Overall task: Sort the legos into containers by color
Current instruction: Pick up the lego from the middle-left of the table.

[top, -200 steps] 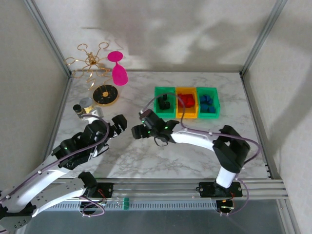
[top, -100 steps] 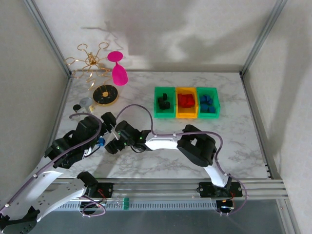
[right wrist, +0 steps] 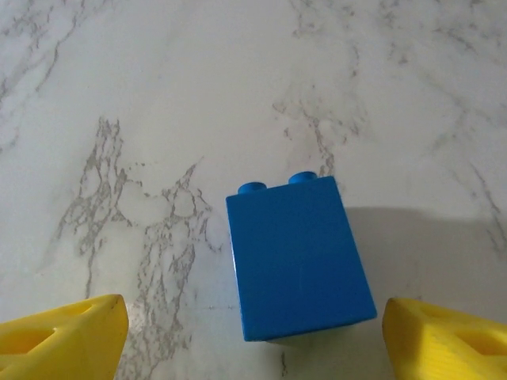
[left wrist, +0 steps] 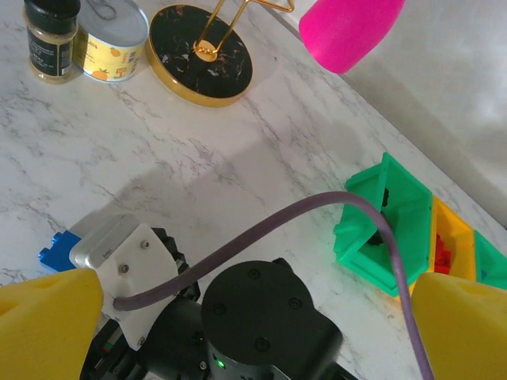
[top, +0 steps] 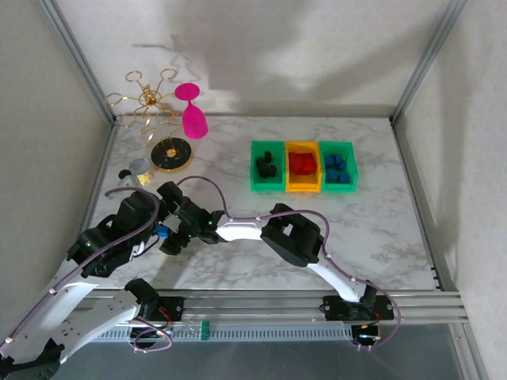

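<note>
Glossy two-stud blue lego (right wrist: pixel 297 257) lying on marble table (right wrist: pixel 198 79), untouched between wide-spread right fingers (right wrist: pixel 63 336), left fingers (left wrist: pixel 47 324) also wide

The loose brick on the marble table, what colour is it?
The brick is plain blue, seen best in the right wrist view.
</note>
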Controlling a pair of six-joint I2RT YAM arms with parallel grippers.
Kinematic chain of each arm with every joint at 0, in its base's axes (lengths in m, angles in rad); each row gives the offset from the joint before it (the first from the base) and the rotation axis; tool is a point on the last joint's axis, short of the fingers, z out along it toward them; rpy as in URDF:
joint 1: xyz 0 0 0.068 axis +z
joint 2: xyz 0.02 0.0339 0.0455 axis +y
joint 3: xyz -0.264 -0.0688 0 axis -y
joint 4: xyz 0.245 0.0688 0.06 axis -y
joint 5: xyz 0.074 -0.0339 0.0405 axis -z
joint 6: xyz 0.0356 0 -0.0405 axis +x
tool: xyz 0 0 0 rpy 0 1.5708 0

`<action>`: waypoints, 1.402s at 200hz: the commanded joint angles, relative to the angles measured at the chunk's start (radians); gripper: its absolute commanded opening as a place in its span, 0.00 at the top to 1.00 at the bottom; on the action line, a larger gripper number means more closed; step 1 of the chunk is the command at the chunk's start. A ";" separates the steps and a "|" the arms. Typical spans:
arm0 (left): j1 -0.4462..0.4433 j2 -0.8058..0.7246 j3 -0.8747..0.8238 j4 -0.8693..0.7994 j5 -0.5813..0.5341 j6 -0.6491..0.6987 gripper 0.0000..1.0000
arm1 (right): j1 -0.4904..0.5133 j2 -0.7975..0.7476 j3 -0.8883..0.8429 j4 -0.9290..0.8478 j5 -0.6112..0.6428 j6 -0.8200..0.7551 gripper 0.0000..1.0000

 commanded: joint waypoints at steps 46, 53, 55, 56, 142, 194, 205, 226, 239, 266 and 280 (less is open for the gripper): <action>0.010 -0.021 -0.015 -0.056 -0.051 -0.067 0.00 | -0.013 0.105 0.150 -0.106 -0.056 -0.112 0.32; 0.011 -0.022 -0.015 -0.055 -0.054 -0.067 0.00 | -0.013 0.115 0.165 -0.114 -0.056 -0.118 0.34; 0.011 -0.022 -0.015 -0.055 -0.054 -0.068 0.00 | -0.014 0.118 0.170 -0.116 -0.055 -0.120 0.34; 0.010 -0.023 -0.015 -0.055 -0.055 -0.068 0.00 | -0.013 0.120 0.171 -0.118 -0.055 -0.120 0.35; 0.010 -0.031 -0.030 -0.045 -0.050 -0.065 0.00 | -0.014 0.147 0.292 -0.243 -0.015 -0.162 0.70; 0.011 -0.025 0.010 -0.039 -0.024 -0.057 0.00 | -0.016 -0.007 0.171 -0.193 0.009 -0.102 0.79; 0.010 -0.032 0.016 -0.037 -0.018 -0.053 0.00 | -0.025 -0.068 0.102 -0.162 0.022 -0.064 0.79; 0.010 -0.044 0.033 -0.035 0.002 -0.046 0.00 | -0.057 -0.188 -0.050 -0.108 0.040 0.024 0.78; 0.010 -0.048 0.046 -0.036 0.008 -0.044 0.00 | -0.084 -0.264 -0.142 -0.083 0.043 0.082 0.78; 0.010 -0.057 0.049 -0.007 0.041 -0.023 0.00 | -0.144 -0.424 -0.338 -0.048 0.074 0.192 0.78; 0.010 -0.054 0.037 0.025 0.074 -0.004 0.00 | -0.176 -0.499 -0.412 -0.063 0.107 0.240 0.78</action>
